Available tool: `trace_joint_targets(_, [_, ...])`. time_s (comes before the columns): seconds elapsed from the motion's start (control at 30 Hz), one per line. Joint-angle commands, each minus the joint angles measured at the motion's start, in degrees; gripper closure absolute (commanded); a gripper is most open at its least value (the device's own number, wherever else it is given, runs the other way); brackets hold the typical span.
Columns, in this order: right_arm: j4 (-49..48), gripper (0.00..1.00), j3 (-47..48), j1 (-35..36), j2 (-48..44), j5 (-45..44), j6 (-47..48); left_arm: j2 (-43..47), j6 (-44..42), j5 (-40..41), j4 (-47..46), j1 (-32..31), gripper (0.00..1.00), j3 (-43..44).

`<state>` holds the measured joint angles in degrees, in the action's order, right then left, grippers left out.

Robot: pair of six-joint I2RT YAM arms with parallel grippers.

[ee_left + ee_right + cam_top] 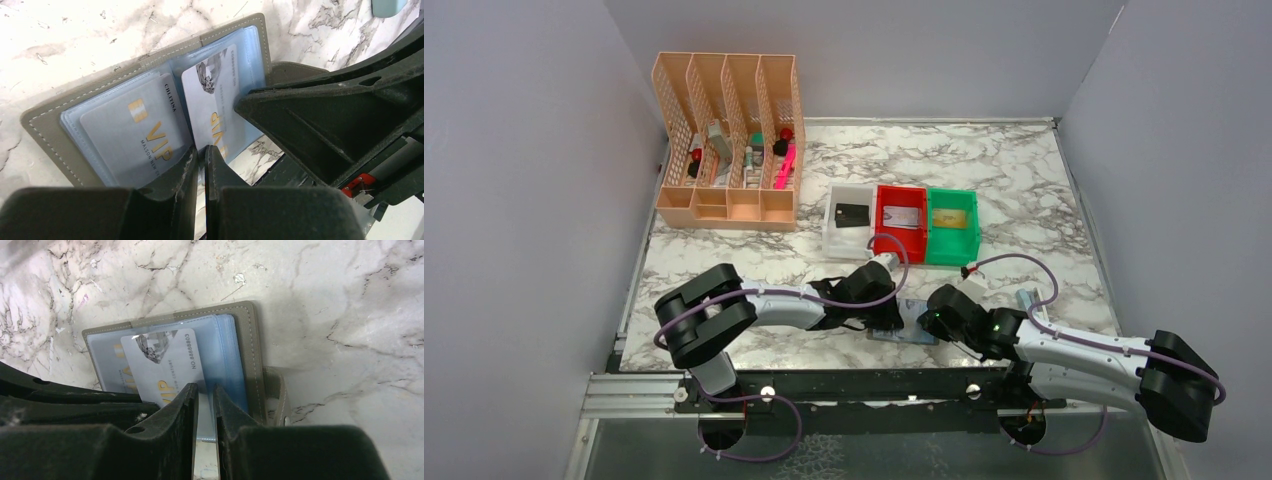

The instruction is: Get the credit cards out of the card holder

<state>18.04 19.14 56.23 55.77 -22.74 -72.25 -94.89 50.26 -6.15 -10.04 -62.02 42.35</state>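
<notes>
The card holder (47, 132) lies open on the marble table (1024, 180), close to the near edge, between the two arms. The left gripper (202, 155) sits at the holder's near side with its tips at the lower edge of a white card (210, 100) that sticks partly out of its sleeve. Only a thin slit shows between its jaws, and I cannot tell whether the card's edge is in it. The right gripper (205, 395) is part open at the holder's light-blue sleeve pages, at the edge beside the same card.

Two cards show in the holder: the white one and a pocketed card (135, 130) fully inside a clear sleeve. Behind stand three bins with one card each: a black card (851, 214) in the white bin (844, 242), a silvery card (902, 215) in the red bin (899, 250) and a gold card (950, 218) in the green bin (952, 254). A four-slot organizer (729, 140) stands at the back left.

Bare marble lies between holder and bins; grey walls close the left, right and back sides.
</notes>
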Motion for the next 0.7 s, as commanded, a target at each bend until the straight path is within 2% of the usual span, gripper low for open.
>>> trace_joint_targets(0.0, [5.7,0.77,-1.5,-0.2,1.1,-1.2,0.2,1.5,-1.7,2.9,3.9,-0.3,0.88,-0.2])
trace_joint_targets(0.3, [3.8,0.77,-1.9,-0.2,1.0,-0.1,0.7,-0.5,-0.2,-3.1,-3.1,-0.3,0.65,0.2])
trace_joint_targets(0.67, [3.3,0.77,-2.5,-0.2,1.2,0.3,0.5,-2.2,4.3,-5.5,-8.0,-0.2,0.65,-0.6])
